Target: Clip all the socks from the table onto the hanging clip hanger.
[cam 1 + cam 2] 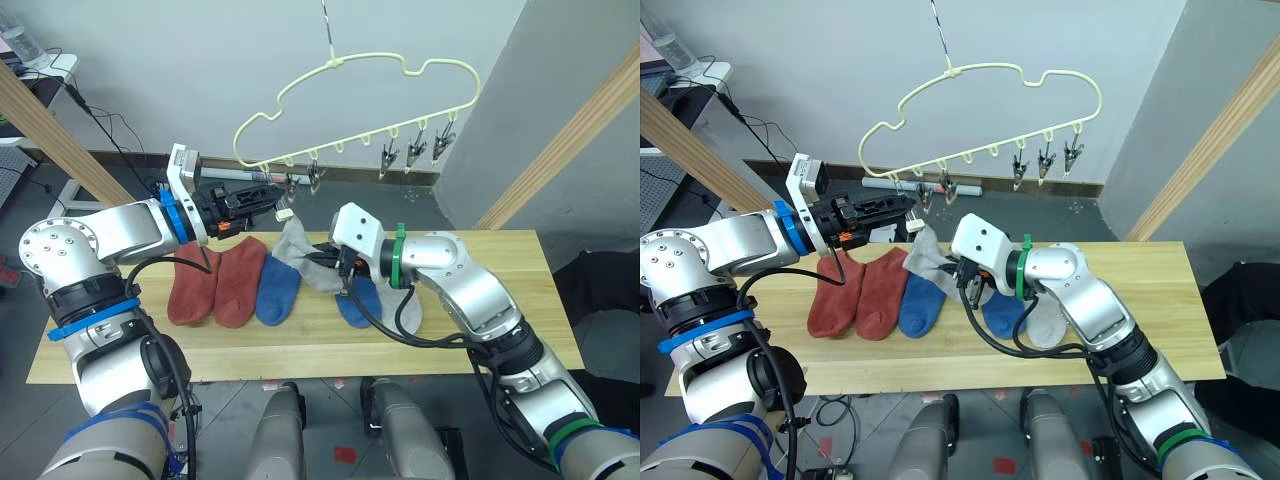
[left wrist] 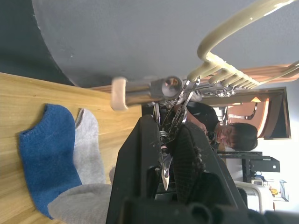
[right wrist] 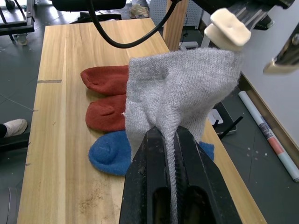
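The pale yellow clip hanger (image 1: 372, 62) hangs above the table (image 1: 500, 262). My left gripper (image 1: 274, 196) is raised at its left end, shut on one of its metal clips (image 2: 169, 140). My right gripper (image 1: 322, 262) is shut on a light grey sock (image 1: 294, 244) and holds it up off the table, just below the left gripper. In the right wrist view the sock (image 3: 182, 88) is pinched between the fingers (image 3: 152, 154) and spreads out beyond their tips. On the table lie two rust-red socks (image 1: 193, 288) (image 1: 240, 282), two blue socks (image 1: 277, 292) (image 1: 357, 303) and another grey sock (image 1: 407, 308).
Three free clips (image 1: 415, 150) hang at the hanger's right end. Slanted wooden poles (image 1: 60, 135) (image 1: 575, 145) flank the table. The table's right end (image 1: 500, 300) is bare. A person (image 2: 233, 133) sits in the background of the left wrist view.
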